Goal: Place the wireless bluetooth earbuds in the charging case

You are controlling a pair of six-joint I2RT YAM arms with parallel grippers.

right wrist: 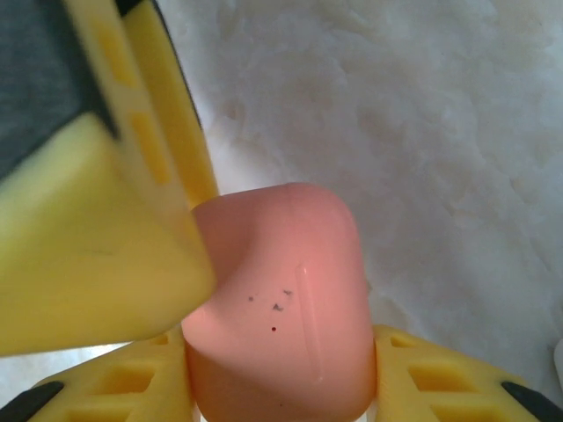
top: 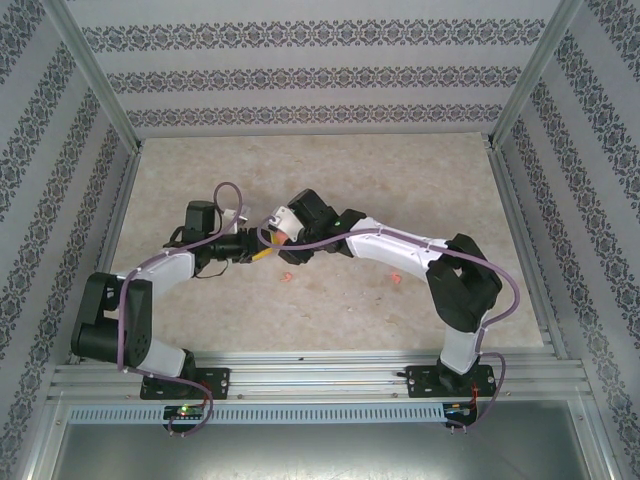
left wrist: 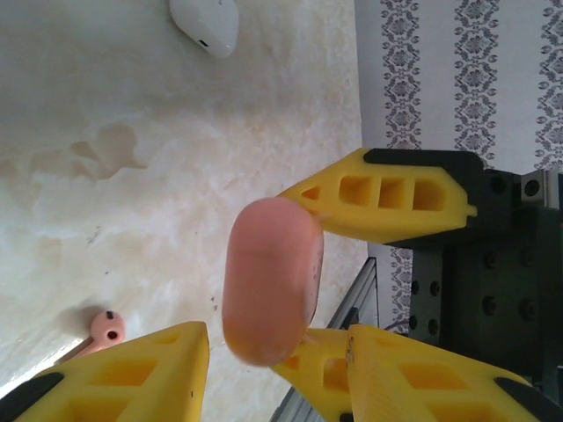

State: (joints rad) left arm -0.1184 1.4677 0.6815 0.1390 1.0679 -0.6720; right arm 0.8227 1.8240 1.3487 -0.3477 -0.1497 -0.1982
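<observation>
A glossy coral charging case (right wrist: pixel 281 308), pill-shaped smooth plastic with rounded corners and a thin seam down one face, is pinched off the table between the yellow, cut-out-patterned fingers (right wrist: pixel 457 382) of the right gripper (right wrist: pixel 281 400). The left gripper (left wrist: pixel 277 332) meets it from the opposite side, its own yellow fingers (left wrist: pixel 132 378) partly open to either side of the case. In the right wrist view one of them, blurred, lies against the case's upper corner. Below, on the beige, marble-patterned table (left wrist: pixel 132 176), lies a coral earbud (left wrist: pixel 107 328), a small rounded piece with dark dots, apart from the case and not inside it. The overhead view shows a second coral earbud (top: pixel 395 278) farther right on the table, beside the right arm's white forearm. Beyond the grippers a white case (left wrist: pixel 207 22), egg-smooth with a small dark slot, rests on the table. Wallpaper panels (top: pixel 320 60) banded with grey ornamental stripes close in the back and sides, edged by aluminium frame rails (top: pixel 100 75).
</observation>
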